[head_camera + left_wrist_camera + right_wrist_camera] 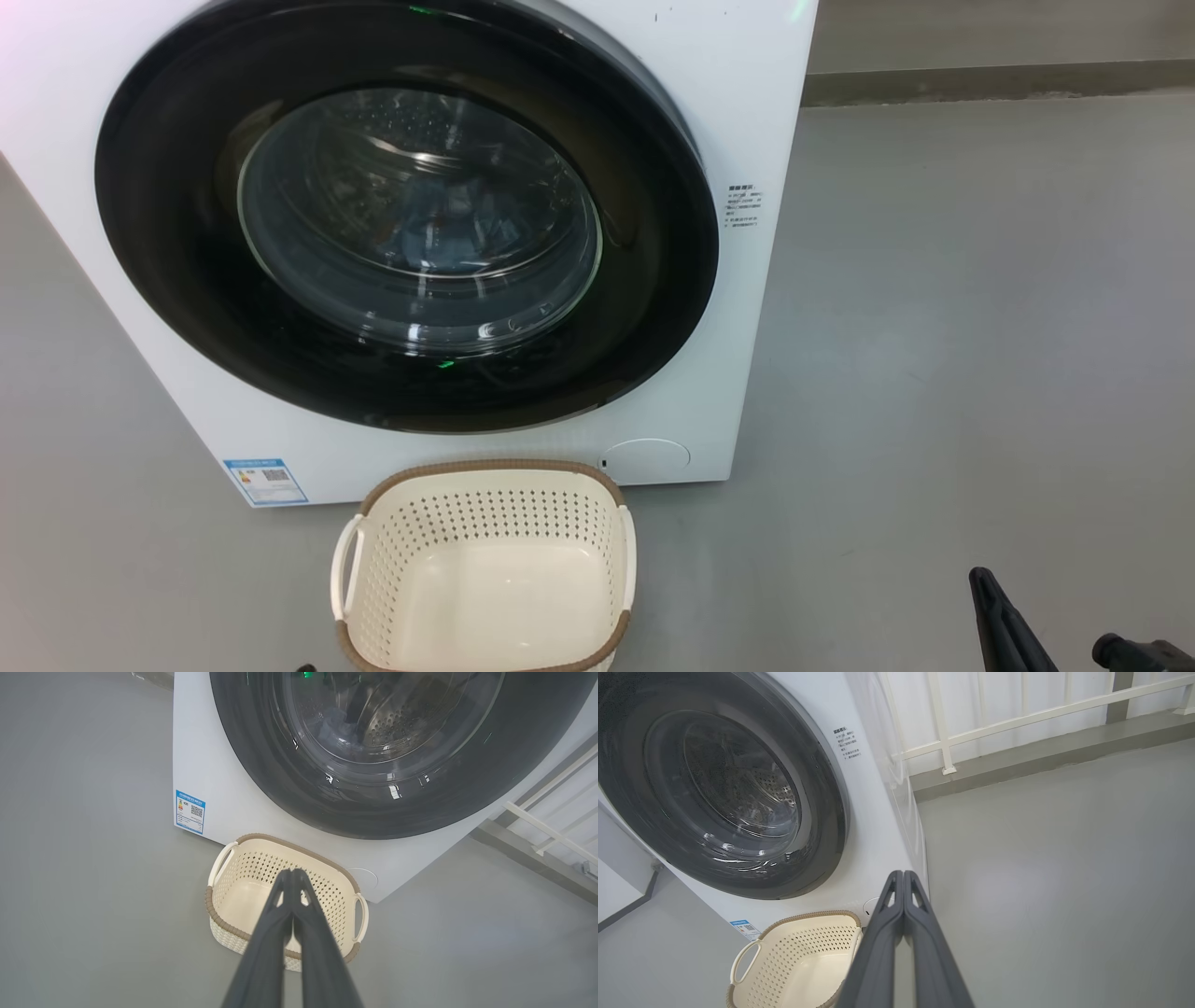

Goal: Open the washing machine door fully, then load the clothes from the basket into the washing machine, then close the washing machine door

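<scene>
In the head view the door (177, 280) lies flat against the washing machine (756, 112), with bluish clothes (434, 224) behind its glass and the basket (485, 465) bare in front; I judge the main risk is a latch not caught, which would let the door swing out. In the left wrist view the left gripper (292, 871), clenched on nothing, hangs over the basket and could knock it if lowered. In the right wrist view the right gripper (902, 873), also clenched and empty, points near the washing machine's front corner and could scrape it.

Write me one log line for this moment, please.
washing machine door: closed | basket: empty | clothes: inside washing machine | left gripper: shut, empty | right gripper: shut, empty
</scene>
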`<state>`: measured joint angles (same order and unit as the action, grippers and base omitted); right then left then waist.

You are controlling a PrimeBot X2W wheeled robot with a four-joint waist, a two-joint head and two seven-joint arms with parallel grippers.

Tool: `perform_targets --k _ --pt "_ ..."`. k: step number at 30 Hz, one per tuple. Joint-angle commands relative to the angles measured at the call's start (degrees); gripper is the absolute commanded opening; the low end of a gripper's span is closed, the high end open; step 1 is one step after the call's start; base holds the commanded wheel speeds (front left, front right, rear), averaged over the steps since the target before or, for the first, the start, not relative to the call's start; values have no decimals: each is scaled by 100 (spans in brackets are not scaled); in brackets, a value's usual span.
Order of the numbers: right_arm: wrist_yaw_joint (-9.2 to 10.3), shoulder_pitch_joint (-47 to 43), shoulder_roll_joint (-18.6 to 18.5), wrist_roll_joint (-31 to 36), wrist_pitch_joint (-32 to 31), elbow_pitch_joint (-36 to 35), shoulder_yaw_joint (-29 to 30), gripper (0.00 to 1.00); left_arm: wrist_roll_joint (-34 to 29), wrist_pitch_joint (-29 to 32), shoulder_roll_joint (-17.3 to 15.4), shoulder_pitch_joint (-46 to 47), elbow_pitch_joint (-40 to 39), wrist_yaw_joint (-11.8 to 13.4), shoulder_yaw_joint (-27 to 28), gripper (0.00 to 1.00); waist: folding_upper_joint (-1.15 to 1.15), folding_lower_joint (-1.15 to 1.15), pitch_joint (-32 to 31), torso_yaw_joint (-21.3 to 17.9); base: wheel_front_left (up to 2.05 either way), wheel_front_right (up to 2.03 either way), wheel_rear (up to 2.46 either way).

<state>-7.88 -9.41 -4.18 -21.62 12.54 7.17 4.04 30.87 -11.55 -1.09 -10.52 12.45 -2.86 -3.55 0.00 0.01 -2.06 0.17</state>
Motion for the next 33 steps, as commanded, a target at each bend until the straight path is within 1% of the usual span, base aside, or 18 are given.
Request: perform_targets --k 1,33 --pt "9 221 -53 -191 -43 -105 -16 0 166 42 -68 247 -99 -31 81 0 0 -1 3 0 0 0 0" --pt "18 625 -41 -2337 -562 134 4 0 1987 580 -101 682 -19 -162 364 0 0 -1 70 -5 0 0 0"
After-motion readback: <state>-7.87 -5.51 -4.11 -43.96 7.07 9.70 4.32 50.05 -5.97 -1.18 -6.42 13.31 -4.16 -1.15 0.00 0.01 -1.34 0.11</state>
